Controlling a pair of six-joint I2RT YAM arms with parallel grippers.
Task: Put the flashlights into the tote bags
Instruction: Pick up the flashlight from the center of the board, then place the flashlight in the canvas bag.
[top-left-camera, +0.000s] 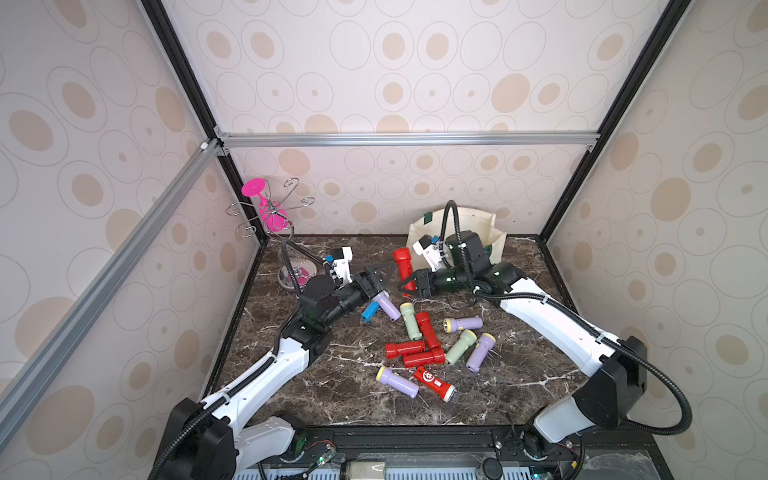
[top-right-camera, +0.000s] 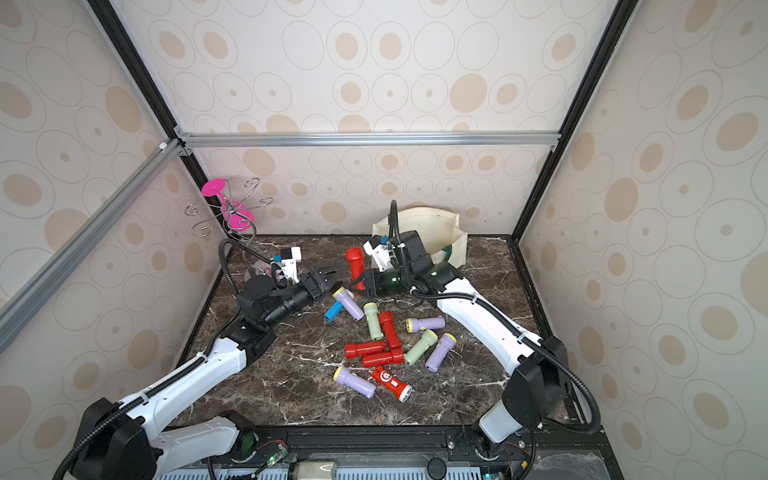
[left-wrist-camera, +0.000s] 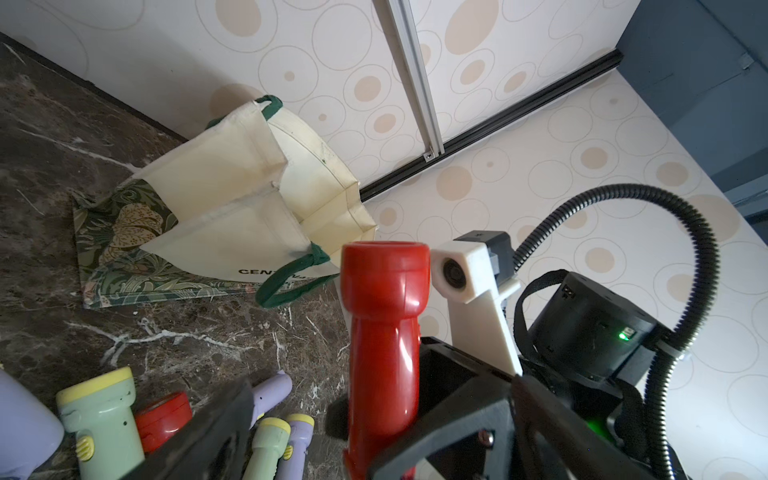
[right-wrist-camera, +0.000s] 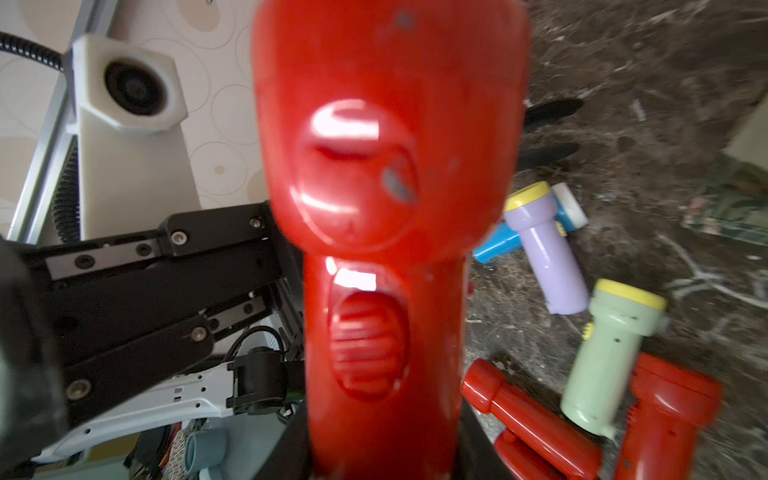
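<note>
The red flashlight (top-left-camera: 402, 266) is held upright by the right claw (top-left-camera: 409, 287), clamped on its handle, with the left claw (top-left-camera: 386, 282) spread wide about it, apparently so one arm alone may carry it to the cream tote bag (top-left-camera: 490, 232) lying open-mouthed behind, at the table's (top-left-camera: 332, 374) rear.

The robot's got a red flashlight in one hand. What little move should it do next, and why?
Probably swing the right gripper back toward the tote bag. Its jaws are shut on the red flashlight, the left gripper has its jaws open beside it, and the bag's mouth gapes open just behind the right gripper.
</note>
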